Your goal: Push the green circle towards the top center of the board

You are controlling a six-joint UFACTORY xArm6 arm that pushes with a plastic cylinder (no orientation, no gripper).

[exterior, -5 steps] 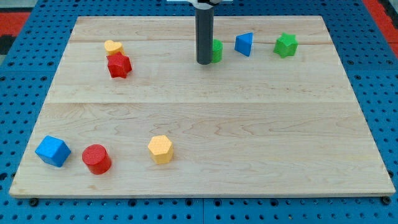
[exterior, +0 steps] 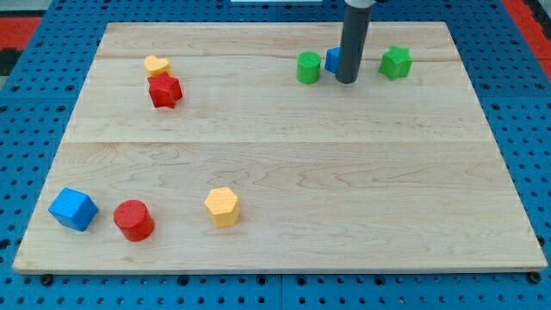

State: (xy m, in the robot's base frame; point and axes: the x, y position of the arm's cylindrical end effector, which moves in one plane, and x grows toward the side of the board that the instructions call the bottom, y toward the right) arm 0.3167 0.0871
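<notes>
The green circle (exterior: 308, 67) sits near the view's top, a little right of centre, on the bench (exterior: 275, 146). My tip (exterior: 346, 80) rests just to its right, with a narrow strip of bare wood between them; the two are not touching. There are no fingers on this arm, only the dark rod, so nothing is clamped or spread. The rod stands in front of a blue block (exterior: 332, 59), hiding most of it, so its shape cannot be made out. Further to the view's right lies a green star-like block (exterior: 396, 62).

At the upper left a yellow block (exterior: 157, 65) touches a red star-like block (exterior: 164, 90) just below it. Along the view's bottom left lie a blue cube (exterior: 72, 209), a red cylinder (exterior: 134, 220) and a yellow hexagon (exterior: 222, 207).

The bench is pale wooden planking lying on a blue perforated surface (exterior: 34, 112), with red patches at the upper corners.
</notes>
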